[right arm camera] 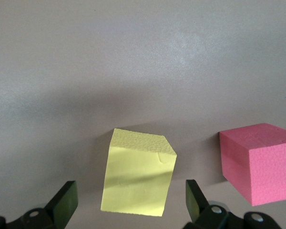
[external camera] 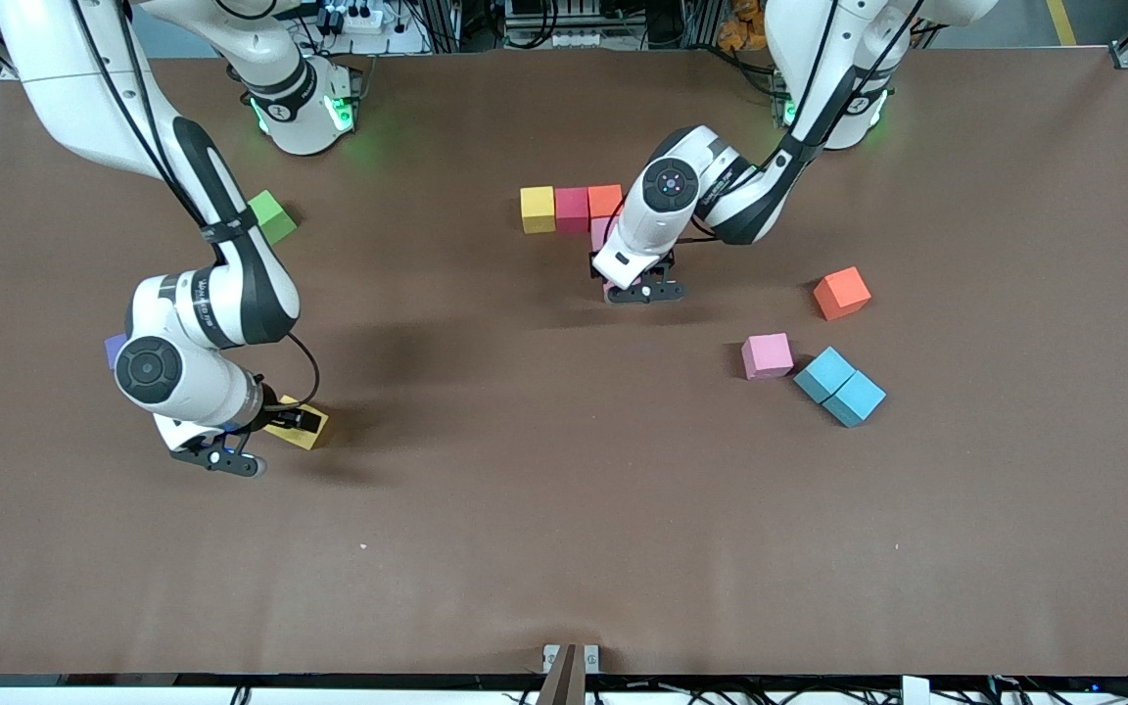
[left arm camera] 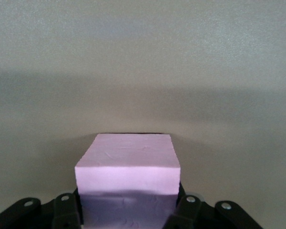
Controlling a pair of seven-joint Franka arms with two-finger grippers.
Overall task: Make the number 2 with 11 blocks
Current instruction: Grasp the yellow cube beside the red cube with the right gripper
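Left gripper (external camera: pixel 638 290) grips a pink block (left arm camera: pixel 128 179) just nearer the camera than the top row. Right gripper (right arm camera: pixel 131 202) hovers wide open, yellow block (right arm camera: pixel 139 172) between its jaws.

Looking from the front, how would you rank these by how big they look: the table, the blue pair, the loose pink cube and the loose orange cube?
1. table
2. blue pair
3. loose pink cube and loose orange cube: they look alike, too close to rank.

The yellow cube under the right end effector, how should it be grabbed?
Straight down from above, closing on the two flat side faces of the yellow cube. The right end effector hangs open with one finger on either side, and the pink cube stands clear.
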